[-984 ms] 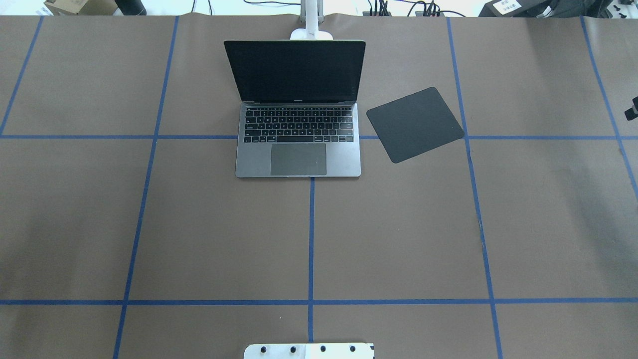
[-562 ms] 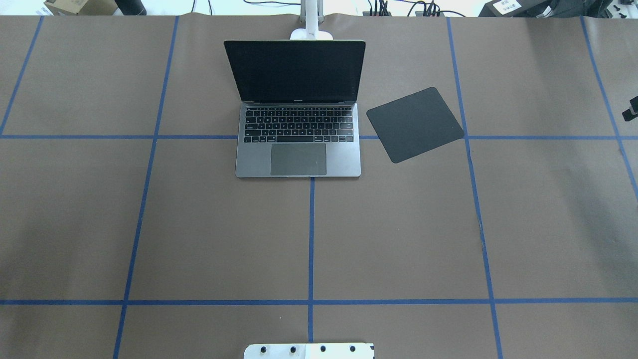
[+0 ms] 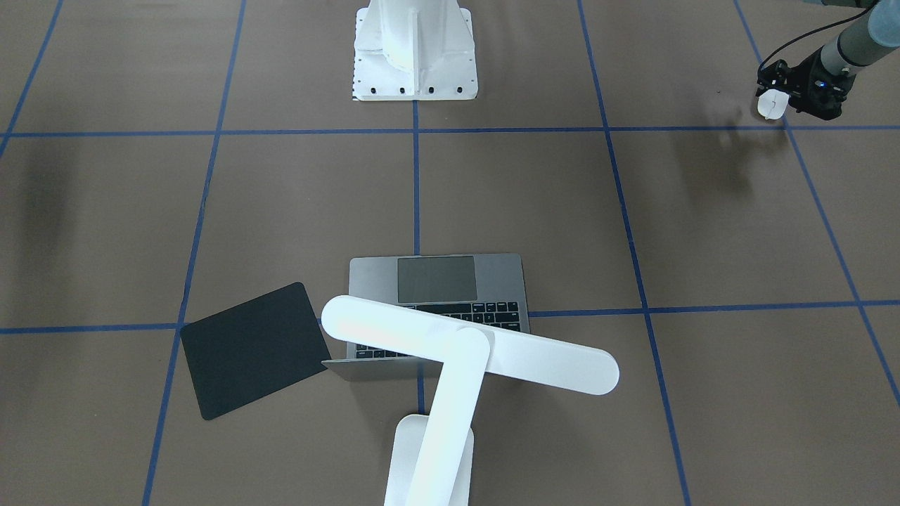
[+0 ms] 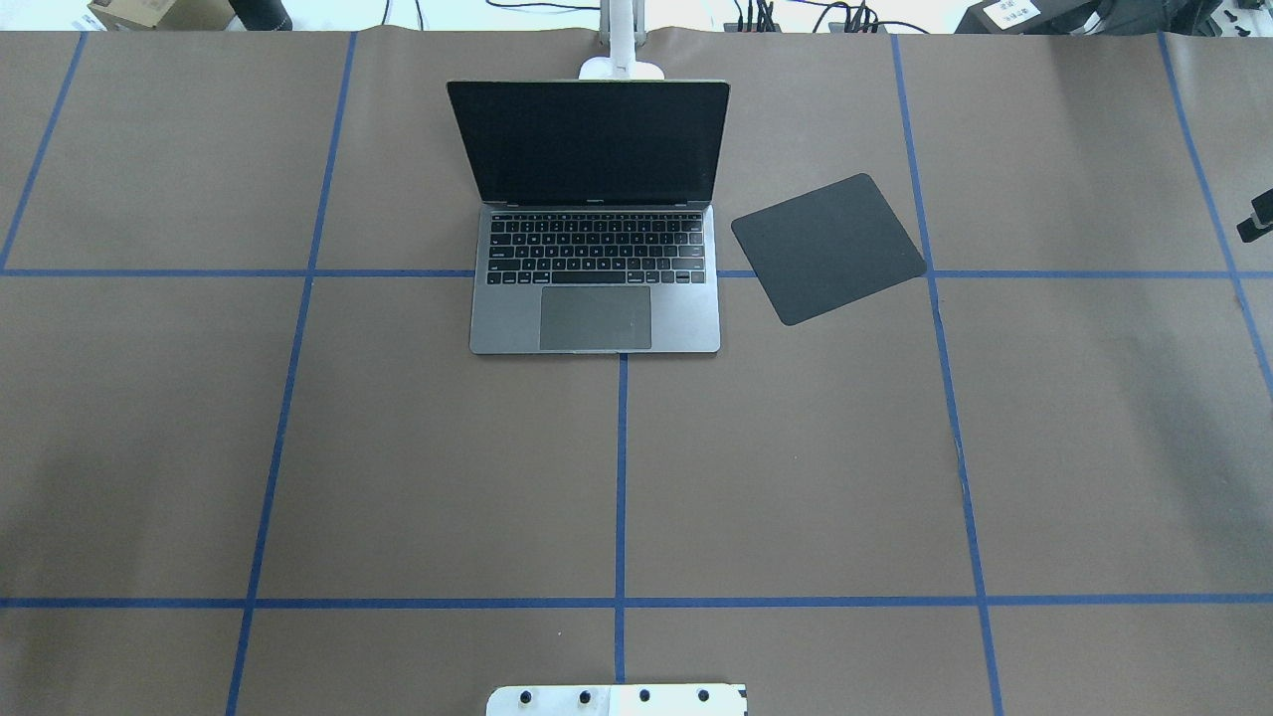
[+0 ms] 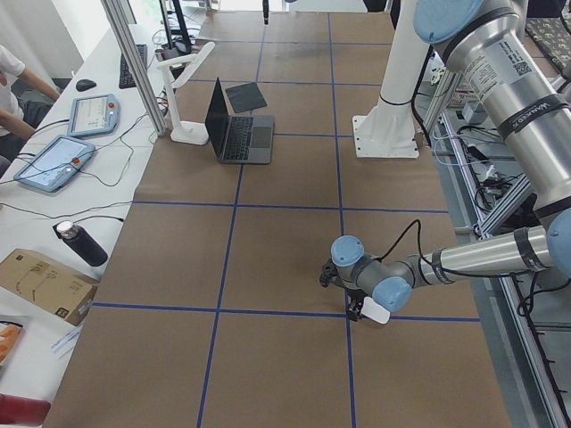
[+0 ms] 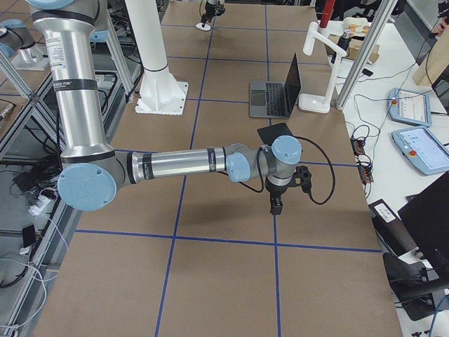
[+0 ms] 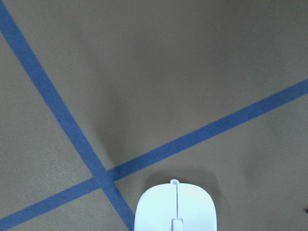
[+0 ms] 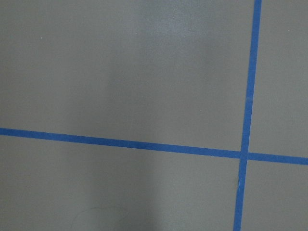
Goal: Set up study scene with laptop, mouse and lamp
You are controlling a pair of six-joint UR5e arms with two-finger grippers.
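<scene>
The laptop (image 4: 595, 268) stands open at the table's far middle, screen dark. The white lamp (image 3: 464, 348) stands behind it, its bar head over the lid. My left gripper (image 3: 775, 100) is open just above the white mouse (image 3: 770, 107) on the table at my far left; the mouse also shows at the bottom of the left wrist view (image 7: 175, 209), over a crossing of blue tape. My right gripper (image 4: 1255, 219) shows only as a sliver at the overhead view's right edge; it is open.
A flat black square mat (image 4: 827, 249) lies askew to the right of the laptop. The white robot pedestal (image 3: 415, 53) stands at the near middle. Blue tape lines cross the brown table cover (image 4: 796, 447).
The sliver of my right gripper at the overhead view's right edge has shifted slightly left and down. The laptop, the mat and the lamp have not moved.
</scene>
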